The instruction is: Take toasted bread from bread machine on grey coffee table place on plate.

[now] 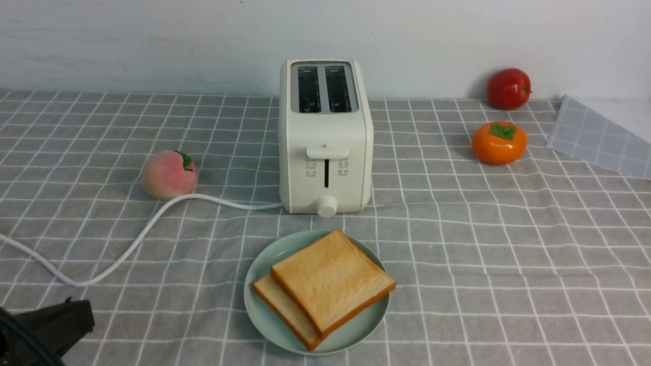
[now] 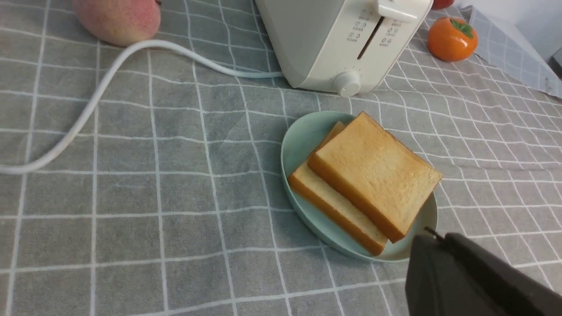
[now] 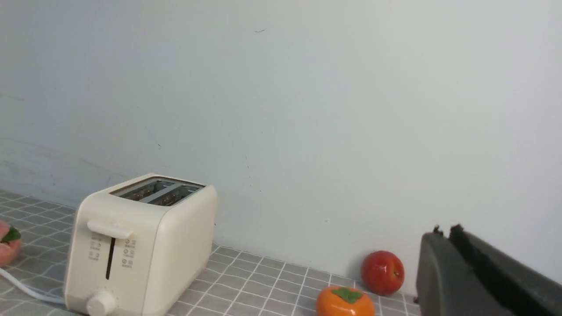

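Left gripper is clenched on nothing, hanging just beside the plate. Right gripper looks closed and empty too, up high, well away. Both slices of toasted bread lie stacked on the plate, ahead and right of the left gripper. Bread machine slots sit empty on the grey coffee table. Looks done!

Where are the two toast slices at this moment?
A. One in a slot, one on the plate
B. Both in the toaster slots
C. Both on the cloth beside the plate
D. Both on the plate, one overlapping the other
D: both toast slices lie stacked on the mint-green plate, and the toaster slots are empty.
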`<action>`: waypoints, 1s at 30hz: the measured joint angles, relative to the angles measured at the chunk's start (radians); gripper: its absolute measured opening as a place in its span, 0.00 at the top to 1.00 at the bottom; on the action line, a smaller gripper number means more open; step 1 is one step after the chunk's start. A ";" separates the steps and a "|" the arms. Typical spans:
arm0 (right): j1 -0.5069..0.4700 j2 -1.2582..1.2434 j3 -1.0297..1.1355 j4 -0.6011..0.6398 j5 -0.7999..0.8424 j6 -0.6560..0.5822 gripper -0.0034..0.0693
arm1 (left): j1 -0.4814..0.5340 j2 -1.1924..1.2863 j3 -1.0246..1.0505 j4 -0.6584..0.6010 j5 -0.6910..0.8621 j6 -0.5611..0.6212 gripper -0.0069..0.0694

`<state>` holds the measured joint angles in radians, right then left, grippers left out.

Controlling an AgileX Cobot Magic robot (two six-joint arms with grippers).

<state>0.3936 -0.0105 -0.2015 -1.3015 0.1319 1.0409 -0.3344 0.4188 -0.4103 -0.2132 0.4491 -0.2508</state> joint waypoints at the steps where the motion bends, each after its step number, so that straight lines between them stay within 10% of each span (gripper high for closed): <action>1: 0.000 0.000 0.000 -0.012 -0.004 0.000 0.92 | 0.002 -0.025 0.020 0.011 -0.025 0.001 0.93; 14: 0.000 0.000 0.001 -0.186 -0.038 0.001 0.90 | 0.247 -0.426 0.434 0.115 -0.136 0.001 0.93; 30: 0.000 0.000 0.004 -0.222 -0.041 0.001 0.87 | 0.256 -0.429 0.441 0.133 -0.061 0.001 0.92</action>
<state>0.3936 -0.0105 -0.1976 -1.5234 0.0911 1.0423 -0.0785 -0.0101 0.0305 -0.0800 0.3881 -0.2494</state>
